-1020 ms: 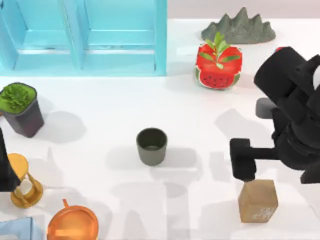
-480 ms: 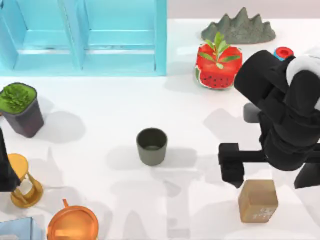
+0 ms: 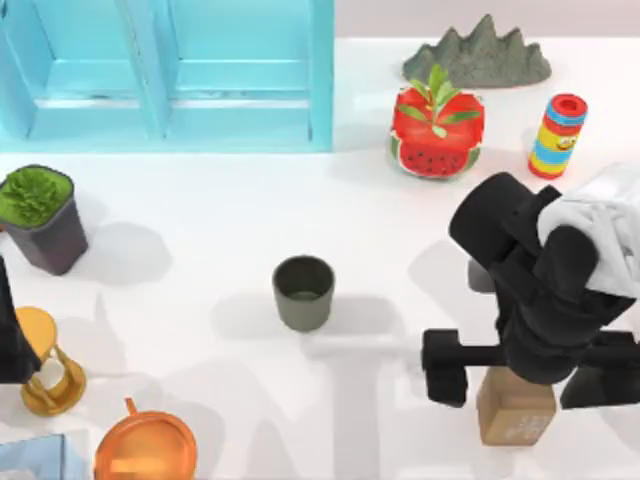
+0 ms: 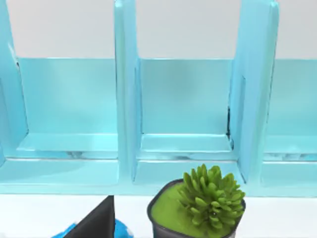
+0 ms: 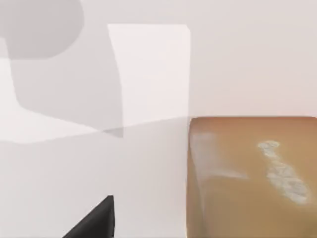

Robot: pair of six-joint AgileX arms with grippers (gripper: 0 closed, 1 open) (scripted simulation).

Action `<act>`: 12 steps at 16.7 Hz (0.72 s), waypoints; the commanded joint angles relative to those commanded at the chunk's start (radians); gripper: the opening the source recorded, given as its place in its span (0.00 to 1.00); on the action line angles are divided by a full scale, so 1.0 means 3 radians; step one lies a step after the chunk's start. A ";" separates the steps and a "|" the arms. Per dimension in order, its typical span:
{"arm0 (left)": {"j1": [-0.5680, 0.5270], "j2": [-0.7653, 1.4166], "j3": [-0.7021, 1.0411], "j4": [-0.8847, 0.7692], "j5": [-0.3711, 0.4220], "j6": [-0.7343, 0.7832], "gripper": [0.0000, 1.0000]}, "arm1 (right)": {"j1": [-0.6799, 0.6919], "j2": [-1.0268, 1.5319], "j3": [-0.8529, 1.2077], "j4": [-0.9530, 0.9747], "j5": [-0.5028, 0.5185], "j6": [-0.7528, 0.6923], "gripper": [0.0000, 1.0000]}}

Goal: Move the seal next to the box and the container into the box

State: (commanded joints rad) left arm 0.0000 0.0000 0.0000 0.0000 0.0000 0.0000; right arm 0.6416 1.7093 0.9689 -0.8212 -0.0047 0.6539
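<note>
The seal (image 3: 512,418), a tan block with pale scuffs, sits at the front right of the table, partly covered by my right arm. My right gripper (image 3: 520,372) hangs over it, open wide, with one dark finger (image 3: 445,366) to the seal's left and the other past its right side. In the right wrist view the seal (image 5: 252,178) lies close, apart from a dark fingertip (image 5: 94,222). The container (image 3: 303,292), a dark grey-green cup, stands upright mid-table. The light blue box (image 3: 165,75) with compartments fills the back left. My left arm (image 3: 10,335) is parked at the left edge.
A dark grey pot with a green plant (image 3: 42,218) stands left. An hourglass (image 3: 50,365), an orange vessel (image 3: 145,445) and a blue object (image 3: 35,460) crowd the front left. A watermelon figure (image 3: 436,128), grey rock (image 3: 480,55) and striped cylinder (image 3: 557,135) sit back right.
My right arm has swung left and toward the front, bringing its open fingers over the seal and uncovering the striped cylinder. The container and seal have not moved.
</note>
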 joint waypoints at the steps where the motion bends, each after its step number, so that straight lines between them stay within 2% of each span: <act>1: 0.0000 0.0000 0.0000 0.0000 0.0000 0.0000 1.00 | 0.0002 0.0030 -0.0054 0.0069 0.0000 0.0002 1.00; 6: 0.0000 0.0000 0.0000 0.0000 0.0000 0.0000 1.00 | 0.0003 0.0048 -0.0084 0.0107 0.0000 0.0004 1.00; 12: 0.0000 0.0000 0.0000 0.0000 0.0000 0.0000 1.00 | 0.0003 0.0048 -0.0084 0.0107 0.0000 0.0004 0.55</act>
State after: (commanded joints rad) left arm 0.0000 0.0000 0.0000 0.0000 0.0000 0.0000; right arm 0.6425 1.7236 0.9435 -0.7891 -0.0047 0.6550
